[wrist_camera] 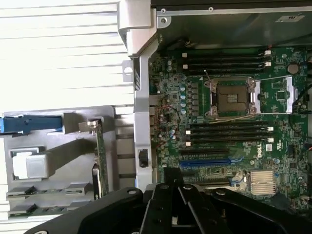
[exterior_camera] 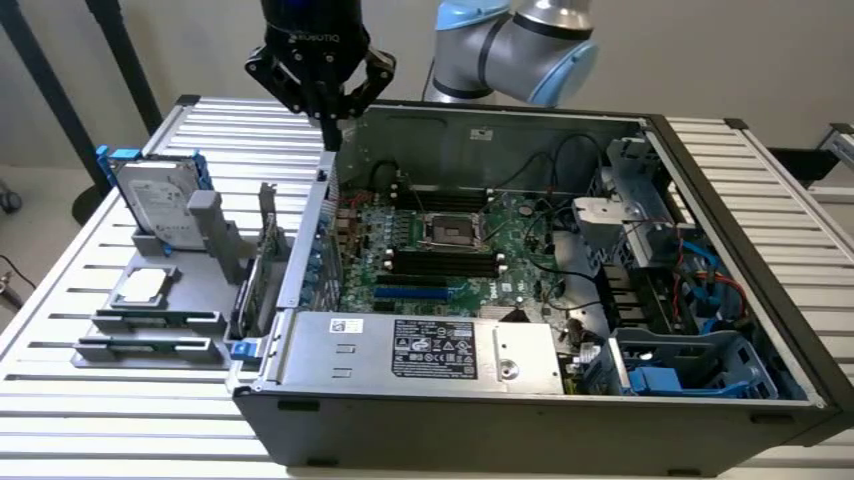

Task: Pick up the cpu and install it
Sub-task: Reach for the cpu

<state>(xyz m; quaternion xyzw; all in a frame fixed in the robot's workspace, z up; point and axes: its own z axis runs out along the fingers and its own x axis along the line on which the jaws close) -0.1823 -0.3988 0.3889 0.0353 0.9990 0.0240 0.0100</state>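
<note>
The cpu (exterior_camera: 143,287) is a small silver square chip lying flat in a grey holder on the exterior view's left, outside the computer case; in the wrist view the cpu (wrist_camera: 34,165) shows as a bright square. The empty cpu socket (exterior_camera: 450,232) sits mid-motherboard, its metal frame open, and the socket (wrist_camera: 233,97) is also seen from the wrist. My black gripper (exterior_camera: 330,128) hangs high above the case's left wall, shut with nothing held. It is well above and behind the cpu. Its joined fingers (wrist_camera: 171,181) point down over the wall.
The open computer case (exterior_camera: 747,420) takes up the middle of the slatted table. A hard drive (exterior_camera: 154,205) in a blue frame stands upright behind the cpu. Memory sticks (exterior_camera: 147,350) and an upright card (exterior_camera: 267,250) share the grey holder. A power supply (exterior_camera: 427,350) sits at the case front.
</note>
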